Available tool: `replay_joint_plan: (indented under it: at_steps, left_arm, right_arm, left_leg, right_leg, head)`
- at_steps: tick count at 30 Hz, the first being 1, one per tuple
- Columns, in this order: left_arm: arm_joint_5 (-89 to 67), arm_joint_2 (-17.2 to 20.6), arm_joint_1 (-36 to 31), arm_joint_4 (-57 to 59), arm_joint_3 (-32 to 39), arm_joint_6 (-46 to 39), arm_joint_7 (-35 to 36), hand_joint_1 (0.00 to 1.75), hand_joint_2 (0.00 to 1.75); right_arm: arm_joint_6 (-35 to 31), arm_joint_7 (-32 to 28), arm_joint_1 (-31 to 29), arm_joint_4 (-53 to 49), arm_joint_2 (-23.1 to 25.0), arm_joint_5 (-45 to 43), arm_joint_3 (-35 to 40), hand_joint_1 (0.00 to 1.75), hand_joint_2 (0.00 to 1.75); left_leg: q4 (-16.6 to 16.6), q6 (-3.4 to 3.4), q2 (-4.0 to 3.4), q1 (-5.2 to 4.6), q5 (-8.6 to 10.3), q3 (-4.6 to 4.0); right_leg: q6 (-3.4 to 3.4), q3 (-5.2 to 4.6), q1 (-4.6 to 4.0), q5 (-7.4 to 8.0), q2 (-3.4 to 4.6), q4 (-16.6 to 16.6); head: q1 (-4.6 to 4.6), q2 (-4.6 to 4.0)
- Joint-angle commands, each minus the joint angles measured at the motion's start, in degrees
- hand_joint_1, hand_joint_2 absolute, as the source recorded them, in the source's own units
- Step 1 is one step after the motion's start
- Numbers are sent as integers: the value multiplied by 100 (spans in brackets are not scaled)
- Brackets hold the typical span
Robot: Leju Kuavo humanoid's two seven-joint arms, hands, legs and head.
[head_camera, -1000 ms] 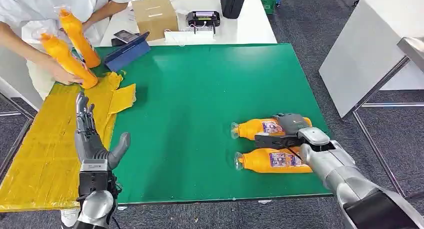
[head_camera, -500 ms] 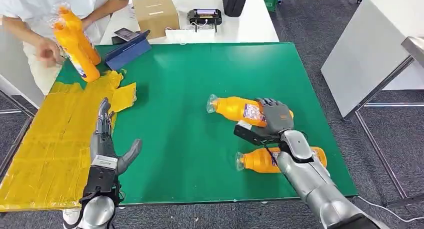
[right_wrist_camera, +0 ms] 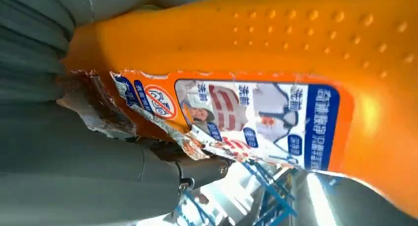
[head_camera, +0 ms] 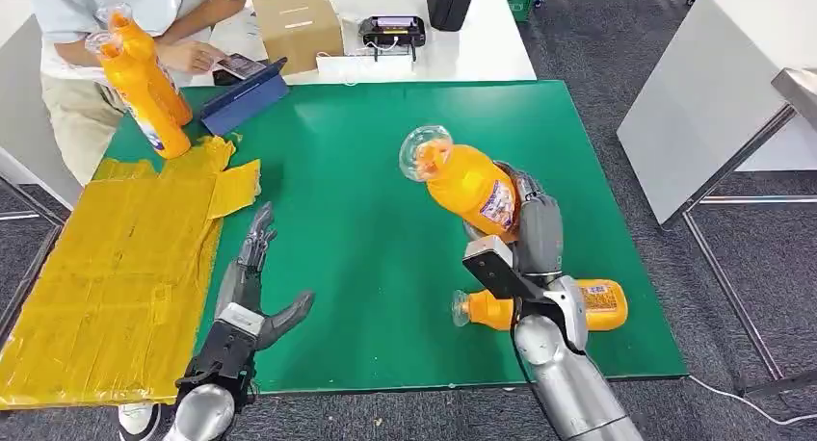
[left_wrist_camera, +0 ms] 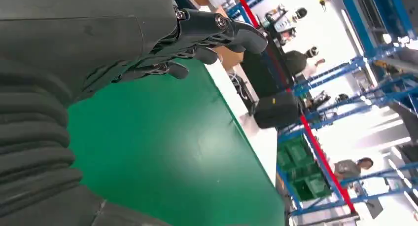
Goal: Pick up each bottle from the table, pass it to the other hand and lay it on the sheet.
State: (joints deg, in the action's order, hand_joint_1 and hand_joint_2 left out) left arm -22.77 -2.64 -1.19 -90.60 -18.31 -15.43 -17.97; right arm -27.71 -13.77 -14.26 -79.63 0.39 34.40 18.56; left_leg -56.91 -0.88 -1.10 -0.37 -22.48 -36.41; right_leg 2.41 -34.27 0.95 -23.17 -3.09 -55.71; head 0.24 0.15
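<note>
Right hand (head_camera: 533, 231) grips orange bottle (head_camera: 470, 183) lifted above green table (head_camera: 366, 171), cap end tilted up, torn label visible; second bottle (head_camera: 540, 306) lies flat by table's near right edge; left hand (head_camera: 252, 285) empty, fingers spread, over table beside yellow sheet (head_camera: 106, 268); two bottles stand at the sheet's far end
</note>
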Motion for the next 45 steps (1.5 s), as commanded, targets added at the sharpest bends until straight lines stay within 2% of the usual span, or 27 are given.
replay_joint_plan:
  at_steps: [1, 2, 3, 6, 11, 16, 19, 20, 24, 28, 32, 34, 39, 40, 43, 45]
  left_arm:
    - [5, 207, -207, 330, -278, 31, 48, 0, 175]
    - [4, 200, -216, 329, -281, 27, 48, 0, 175]
    - [-1, 198, -269, 341, -325, 35, 31, 0, 175]
    - [2, 201, -388, 408, -417, 71, 15, 0, 175]
    - [145, 181, -583, 400, -639, 181, -39, 0, 175]
    - [156, 202, -771, 258, -1015, 155, -41, 0, 175]
    - [160, 210, -888, 299, -1188, 111, -44, 0, 175]
    - [180, 215, -918, 332, -1225, 93, -37, 0, 175]
    - [208, 205, -980, 431, -1264, 83, -34, 0, 175]
    - [286, 177, -1074, 525, -1410, 189, -91, 0, 175]
    - [230, 210, -1046, 350, -1701, 289, -178, 0, 175]
    - [-130, 222, -1042, 325, -1823, 60, -155, 0, 175]
    - [-490, 154, -1110, 586, -1884, -231, 40, 0, 175]
    - [-570, 138, -1137, 682, -1853, -284, 91, 0, 175]
    - [-570, 138, -1137, 682, -1853, -284, 91, 0, 175]
    - [-800, 116, -1160, 819, -1761, -399, 270, 0, 175]
  right_arm:
    - [385, -156, 92, -436, 113, -441, -81, 175, 175]
    - [723, -196, 97, -430, 100, -721, -42, 175, 175]
    - [1442, -343, 130, -413, 116, -1364, 40, 166, 175]
    - [2128, -536, 144, -277, 299, -2103, 198, 173, 175]
    - [2337, -466, 10, 355, 557, -2344, 525, 175, 175]
    - [2410, -502, -102, 1319, 777, -2414, 957, 175, 175]
    - [2463, -522, -228, 1860, 924, -2427, 1241, 175, 175]
    - [2480, -538, -259, 1960, 947, -2417, 1358, 175, 175]
    - [2464, -547, -287, 2048, 971, -2325, 1558, 175, 175]
    - [2311, -510, -320, 2186, 1065, -2053, 1838, 175, 175]
    - [2223, -508, -361, 2341, 1053, -2109, 1827, 175, 175]
    - [2181, -559, -375, 2360, 1035, -2132, 1830, 175, 175]
    - [1841, -646, -297, 1964, 953, -1614, 2066, 175, 175]
    - [1755, -631, -245, 1835, 939, -1511, 2120, 173, 175]
    - [1755, -631, -245, 1835, 939, -1511, 2120, 173, 175]
    - [1487, -660, -182, 1626, 870, -1191, 2222, 175, 175]
  left_leg:
    - [-1, 6, 8, 4, -6, 14]
    - [-3, 8, 11, 8, -11, 24]
    - [0, 6, 8, 5, -6, 18]
    - [-3, 12, 11, 13, -18, 38]
    - [0, 10, -3, 11, -13, 34]
    - [1, 5, 1, 12, -7, 28]
    - [-3, 10, -7, 18, -20, 50]
    - [3, 3, -4, 9, -3, 19]
    - [-4, 12, 0, 18, -18, 44]
    - [2, 4, -2, 8, -3, 17]
    - [2, 6, 2, 11, -9, 29]
    - [1, 4, 6, 10, -5, 21]
    - [-4, 6, 7, 11, -13, 33]
    - [3, 2, 6, 3, 0, 12]
    - [1, 4, 5, 5, -2, 15]
    - [1, 6, 5, 8, -6, 22]
  right_leg:
    - [-7, 17, -1, -6, 15, 1]
    - [-10, 30, -3, -11, 19, 2]
    - [-8, 21, -2, -6, 15, 4]
    - [-16, 44, -6, -16, 28, 3]
    - [-13, 36, -7, -9, 34, 4]
    - [-9, 34, -8, -5, 22, 9]
    - [-15, 54, -11, -13, 48, 9]
    - [-8, 21, -5, -1, 22, 6]
    - [-17, 50, -10, -14, 39, 5]
    - [-8, 20, -5, -3, 20, 5]
    - [-10, 33, -6, -8, 23, 7]
    - [-8, 27, -5, -6, 14, 7]
    - [-11, 39, -5, -12, 25, 3]
    - [-6, 15, 0, -3, 8, 4]
    - [-7, 19, -2, -4, 12, 4]
    - [-10, 26, -3, -7, 19, 6]
  head:
    - [2, 0]
    - [2, 0]
    - [2, 0]
    - [2, 0]
    - [0, 0]
    - [2, 0]
    - [4, 0]
    - [2, 0]
    - [2, 0]
    - [2, 0]
    - [2, 0]
    - [4, 0]
    - [4, 0]
    - [2, 0]
    - [4, 0]
    - [2, 0]
